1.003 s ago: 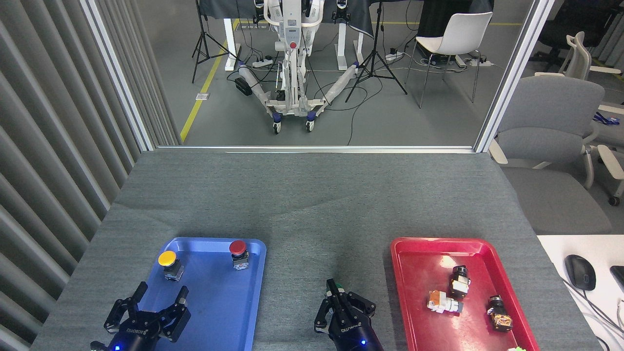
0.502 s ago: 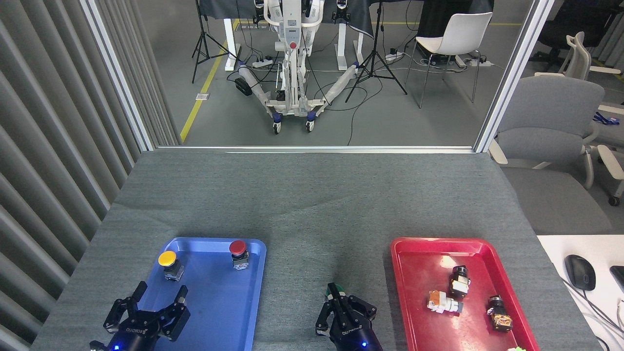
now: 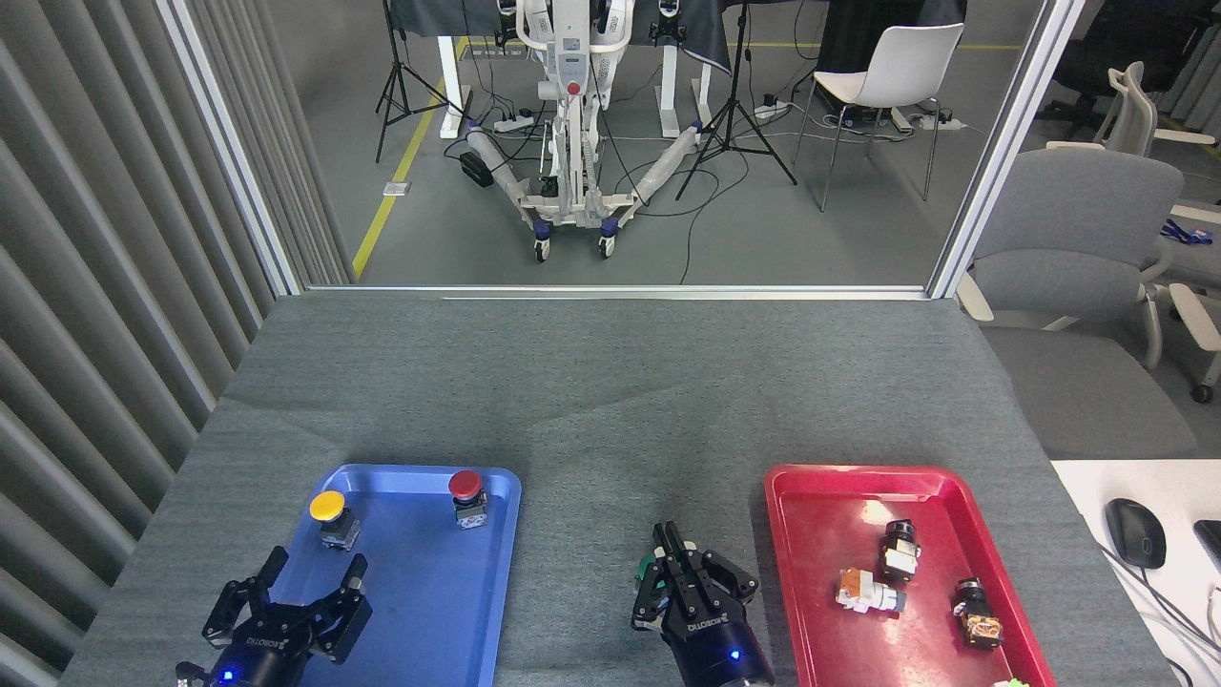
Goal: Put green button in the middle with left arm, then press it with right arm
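The green button sits on the grey cloth of the middle, between the two trays and near the table's front edge; only a sliver of green shows at the left of the right gripper, so which way its cap points and how its long axis runs cannot be told. The right gripper's fingers are drawn in close together over the button, though whether they pinch it cannot be told. Against half a second earlier, this gripper has shifted to the right and turned, leaving more green showing at its left side. The left gripper has barely moved and hovers with fingers spread over the near end of the blue tray. That tray holds the yellow button and the red button, both upright at its far end. The red tray holds three small switch parts lying on their sides and, at the picture's bottom edge, a light green part that is cut off.
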{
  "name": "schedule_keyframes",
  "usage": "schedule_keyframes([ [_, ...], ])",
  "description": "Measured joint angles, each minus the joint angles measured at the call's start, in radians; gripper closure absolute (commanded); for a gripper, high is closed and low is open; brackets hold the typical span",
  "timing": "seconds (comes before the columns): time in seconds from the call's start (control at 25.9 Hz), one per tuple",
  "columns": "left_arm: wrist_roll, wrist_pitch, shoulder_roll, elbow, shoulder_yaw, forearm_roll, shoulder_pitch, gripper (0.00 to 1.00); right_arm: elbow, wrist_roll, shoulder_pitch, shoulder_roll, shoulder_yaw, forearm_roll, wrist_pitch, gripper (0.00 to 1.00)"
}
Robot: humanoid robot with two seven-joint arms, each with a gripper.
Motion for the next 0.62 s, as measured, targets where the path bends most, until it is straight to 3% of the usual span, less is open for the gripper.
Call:
schedule_keyframes([
  [0.42, -0.003, -0.009, 0.002, 0.007, 0.000, 0.016, 0.001, 0.01, -0.202, 0.003, 0.157, -0.043, -0.222, -0.003, -0.027, 0.00],
  [0.62, -0.002, -0.011, 0.003, 0.007, 0.000, 0.019, 0.004, 0.01, -0.242, 0.007, 0.210, -0.073, -0.304, -0.012, -0.027, 0.00],
])
